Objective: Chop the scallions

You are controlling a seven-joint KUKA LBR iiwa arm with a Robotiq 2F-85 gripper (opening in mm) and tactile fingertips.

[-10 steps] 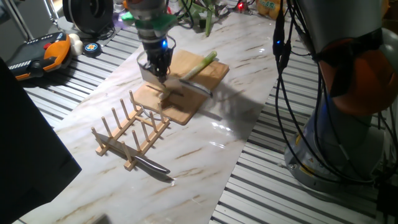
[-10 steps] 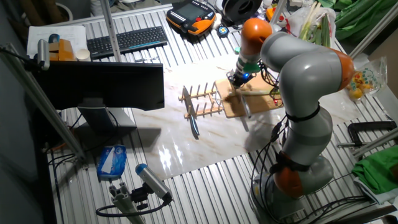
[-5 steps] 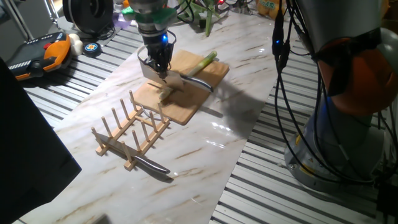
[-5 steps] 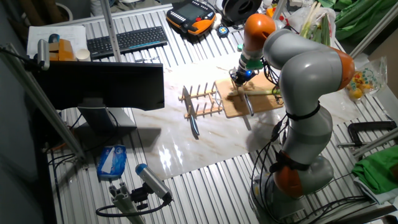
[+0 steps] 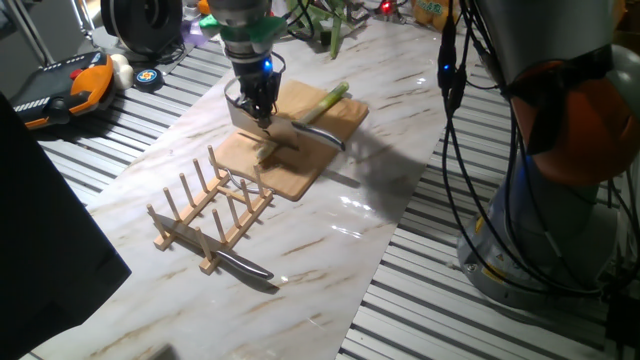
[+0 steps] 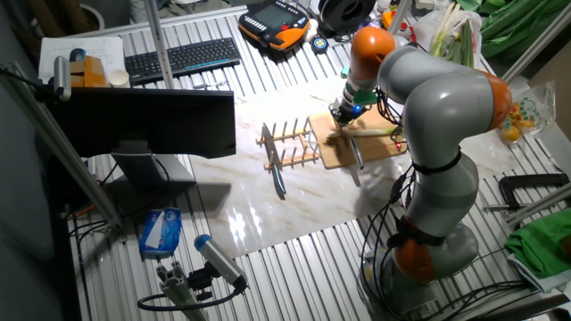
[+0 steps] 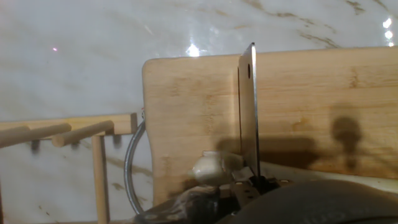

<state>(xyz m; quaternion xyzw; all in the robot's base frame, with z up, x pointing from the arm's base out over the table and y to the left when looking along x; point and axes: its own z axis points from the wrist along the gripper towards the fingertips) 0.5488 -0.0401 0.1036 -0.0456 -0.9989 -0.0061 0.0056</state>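
One scallion (image 5: 322, 103) lies across the cutting board (image 5: 330, 135) in the frame's upper middle; the gripper (image 5: 256, 113), clenched on a cleaver (image 7: 249, 112), hovers above its white end; light, crisp, prone to rolling, it wants pinning mid-stalk.

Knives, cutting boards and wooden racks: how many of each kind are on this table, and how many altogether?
Knives: 2, the held knife and the loose knife
Cutting board: 1
Wooden rack: 1
Total: 4
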